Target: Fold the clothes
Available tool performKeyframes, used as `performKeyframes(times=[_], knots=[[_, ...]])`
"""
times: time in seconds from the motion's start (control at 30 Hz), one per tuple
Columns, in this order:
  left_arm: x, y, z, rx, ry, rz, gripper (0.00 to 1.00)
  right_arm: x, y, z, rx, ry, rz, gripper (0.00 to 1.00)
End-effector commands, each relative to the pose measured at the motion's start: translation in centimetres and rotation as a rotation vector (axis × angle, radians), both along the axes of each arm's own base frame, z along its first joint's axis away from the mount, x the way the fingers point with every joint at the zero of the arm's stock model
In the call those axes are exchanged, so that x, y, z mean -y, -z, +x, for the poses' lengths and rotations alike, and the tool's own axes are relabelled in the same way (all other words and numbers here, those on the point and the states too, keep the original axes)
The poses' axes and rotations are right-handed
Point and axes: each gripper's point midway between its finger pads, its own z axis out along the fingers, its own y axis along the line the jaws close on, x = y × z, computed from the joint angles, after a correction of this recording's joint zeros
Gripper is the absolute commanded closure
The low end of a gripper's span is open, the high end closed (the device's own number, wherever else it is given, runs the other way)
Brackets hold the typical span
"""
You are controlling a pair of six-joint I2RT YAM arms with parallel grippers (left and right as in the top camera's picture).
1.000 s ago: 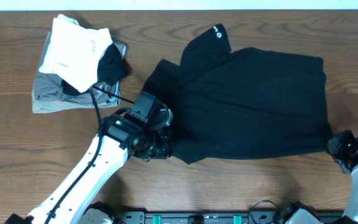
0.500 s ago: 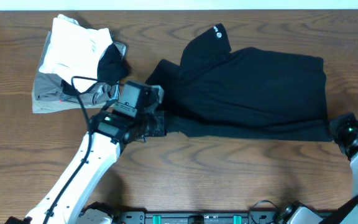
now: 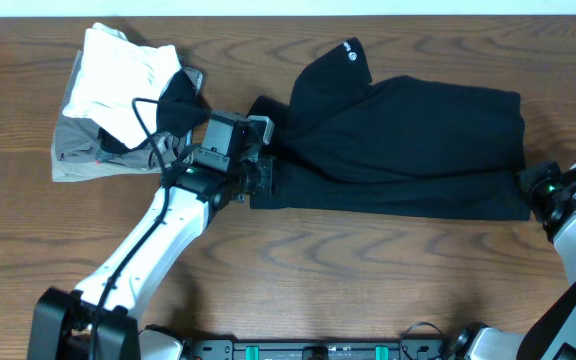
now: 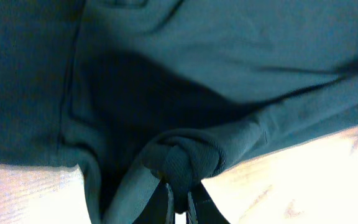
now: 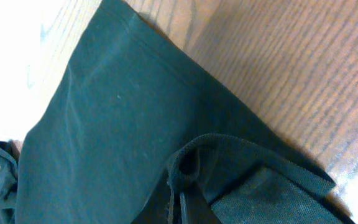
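I see the black shirt (image 3: 408,140) lying flat across the middle and right of the worktop (image 3: 368,290), nearer its far edge. My left end effector (image 3: 260,180) is clamped on a bunched fold at the shirt's left end. My right end effector (image 3: 528,188) pinches its near right corner.

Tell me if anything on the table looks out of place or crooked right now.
The black shirt isn't square: its logo sleeve juts past the top edge. On the left, the white garment sits skewed on the grey garment.
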Motion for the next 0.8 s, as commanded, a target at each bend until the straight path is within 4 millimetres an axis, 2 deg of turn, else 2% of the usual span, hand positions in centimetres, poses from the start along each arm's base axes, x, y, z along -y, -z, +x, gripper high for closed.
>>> performKeyframes(times=[0.0, 0.1, 0.27, 0.53, 0.77], knots=[[0.0, -0.1, 1.4, 0.064, 0.036, 0.029, 0.94, -0.2, 0.0, 0.9, 0.012, -0.006, 0.009, 0.99], [-0.5, 0.4, 2.3, 0.095, 0.023, 0.073, 0.94, -0.2, 0.3, 1.0, 0.010, -0.008, 0.010, 0.99], [-0.1, 0.8, 3.5, 0.165, 0.086, 0.101, 0.94, -0.1, 0.7, 0.9, -0.005, 0.000, 0.005, 0.99], [0.9, -1.5, 6.0, 0.301, 0.074, 0.055, 0.94, 0.4, 0.5, 1.1, 0.001, 0.015, -0.020, 0.99], [0.2, -1.3, 6.5, 0.315, 0.043, 0.092, 0.94, 0.6, 0.5, 1.1, 0.002, 0.019, -0.026, 0.99]])
